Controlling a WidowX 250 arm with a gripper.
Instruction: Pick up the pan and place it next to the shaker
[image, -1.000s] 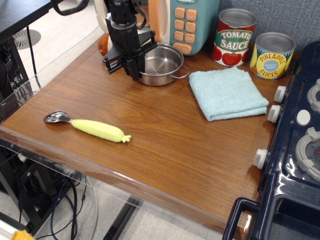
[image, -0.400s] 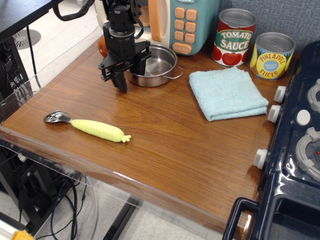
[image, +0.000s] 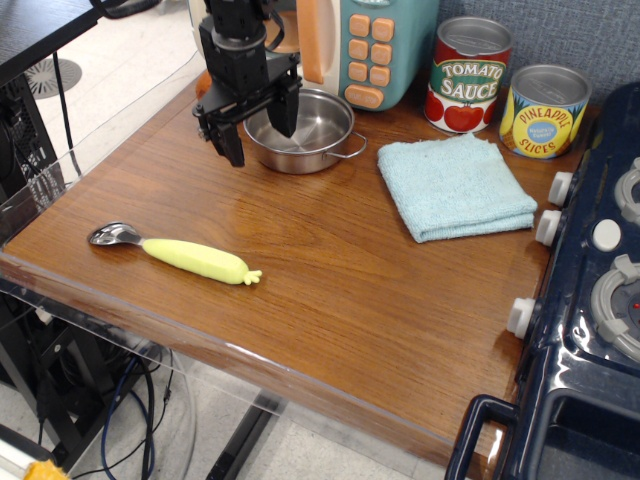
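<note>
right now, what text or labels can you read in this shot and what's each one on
"TOMATO SAUCE" on the red and green tomato sauce can at the back of the table.
"PINEAPPLE SLICES" on the yellow pineapple can to its right; the small print in its blue circle is too blurred to read.
The orange buttons on the teal toy appliance show no readable marks.
The pan, blue cloth and yellow-handled spoon bear no text.
</note>
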